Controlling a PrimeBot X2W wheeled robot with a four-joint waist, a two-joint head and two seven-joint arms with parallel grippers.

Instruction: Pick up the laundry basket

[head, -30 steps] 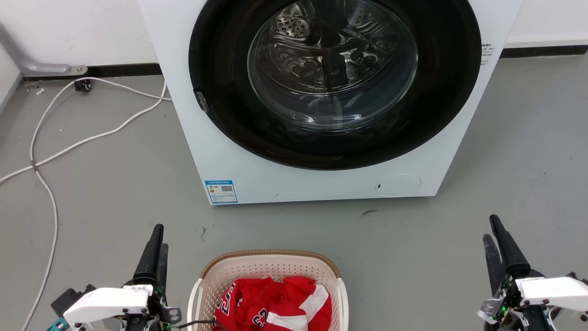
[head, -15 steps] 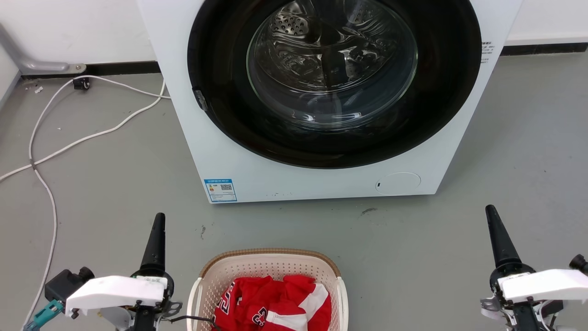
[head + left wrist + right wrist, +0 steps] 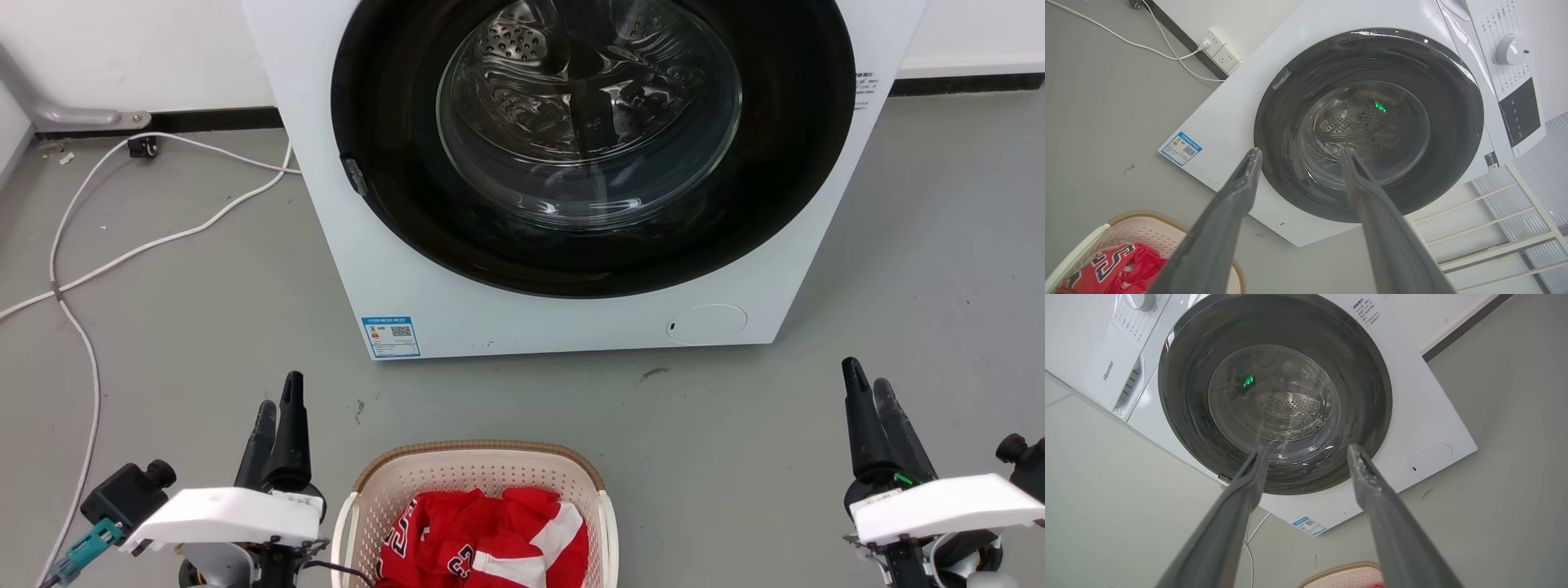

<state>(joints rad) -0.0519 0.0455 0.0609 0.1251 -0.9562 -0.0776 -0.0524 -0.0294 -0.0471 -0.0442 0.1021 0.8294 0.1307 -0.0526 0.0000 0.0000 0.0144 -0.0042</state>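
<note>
Grey floor (image 3: pixel 204 327) runs back to a white wall, and a white washing machine (image 3: pixel 392 269) with a round glass door stands at that far edge. Out from the edge, in front of the machine and apart from it, sits the laundry basket (image 3: pixel 478 474), with a red jersey (image 3: pixel 490 543) heaped inside. The left gripper (image 3: pixel 279 396) hangs near the basket's side and the right gripper (image 3: pixel 865 376) well off, both with fingers spread and gripping nothing.

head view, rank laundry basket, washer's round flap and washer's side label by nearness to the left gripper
1. laundry basket, on the floor just right of the left gripper.
2. round flap, low on the washer front, right.
3. side label, washer's right side, higher.
</note>
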